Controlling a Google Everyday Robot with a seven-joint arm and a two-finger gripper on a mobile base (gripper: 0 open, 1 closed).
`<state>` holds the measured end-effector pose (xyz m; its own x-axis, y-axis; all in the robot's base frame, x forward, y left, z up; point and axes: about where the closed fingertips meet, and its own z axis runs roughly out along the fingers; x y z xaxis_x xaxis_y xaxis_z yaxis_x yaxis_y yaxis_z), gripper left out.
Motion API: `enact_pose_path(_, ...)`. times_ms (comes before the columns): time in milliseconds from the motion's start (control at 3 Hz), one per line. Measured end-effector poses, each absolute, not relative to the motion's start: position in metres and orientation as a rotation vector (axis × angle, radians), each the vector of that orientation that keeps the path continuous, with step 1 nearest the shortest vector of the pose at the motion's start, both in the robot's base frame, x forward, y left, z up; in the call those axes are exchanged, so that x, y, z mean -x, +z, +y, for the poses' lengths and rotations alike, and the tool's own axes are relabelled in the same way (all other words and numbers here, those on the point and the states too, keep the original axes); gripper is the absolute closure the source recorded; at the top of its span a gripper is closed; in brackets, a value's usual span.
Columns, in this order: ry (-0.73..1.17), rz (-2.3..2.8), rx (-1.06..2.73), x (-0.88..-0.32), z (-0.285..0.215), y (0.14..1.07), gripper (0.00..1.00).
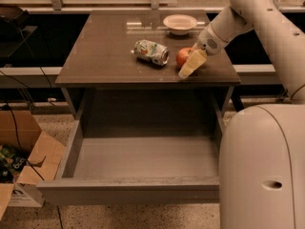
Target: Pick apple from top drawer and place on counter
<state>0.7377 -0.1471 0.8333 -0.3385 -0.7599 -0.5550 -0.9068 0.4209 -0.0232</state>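
Sitting on the counter [105, 56] just right of a dented can [151, 52], the apple [183, 56] touches the gripper [191, 64]; whether the gripper clasps it, I cannot tell. The top drawer [128, 190] stands open.

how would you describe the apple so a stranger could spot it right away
Find the dark-brown counter above the open drawer and look toward its right front part. The apple sits there between a dented can and the gripper, which is right against it. It is the only round red thing; the can is green and white.
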Motion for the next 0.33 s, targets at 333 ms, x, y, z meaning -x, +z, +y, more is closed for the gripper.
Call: enact_pose_path(333, 0.399, 2.191, 1.409, -0.7377, -0.1471, 0.8333, 0.00)
